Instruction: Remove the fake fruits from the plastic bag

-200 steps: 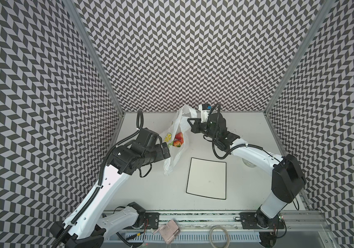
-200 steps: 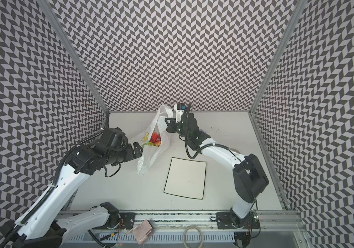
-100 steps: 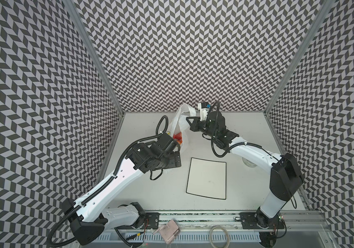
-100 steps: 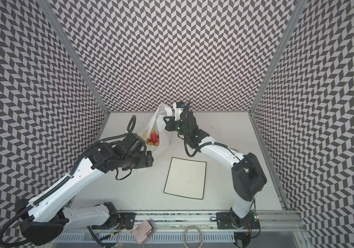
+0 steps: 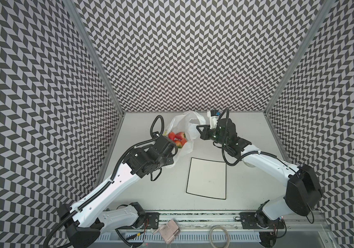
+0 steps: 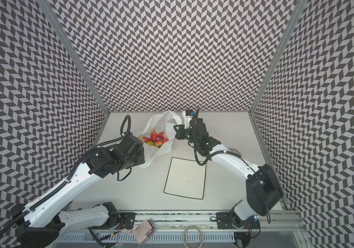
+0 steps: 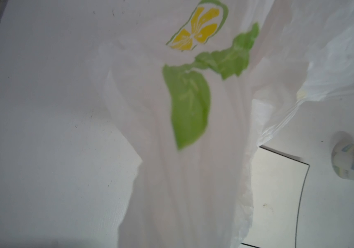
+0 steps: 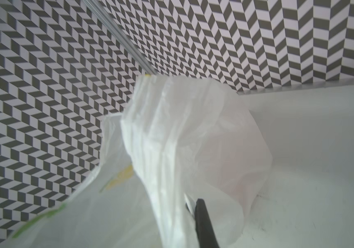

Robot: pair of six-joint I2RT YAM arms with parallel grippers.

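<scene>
Left claw (image 5: 175, 149) and right claw (image 5: 199, 130) both pinch the plastic bag (image 5: 191, 128), so imo tip it slowly till the fake fruits (image 5: 178, 137) roll out.

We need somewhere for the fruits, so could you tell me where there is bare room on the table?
The square plate is bare, as is the table strip between it and the front rail. It is crowded around the plastic bag and fake fruits at back left.

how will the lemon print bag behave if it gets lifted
Likely floppy: the plastic bag hangs in crumpled folds. Probably light, as the film looks thin and translucent. The fake fruits may roll out if it tips.
</scene>
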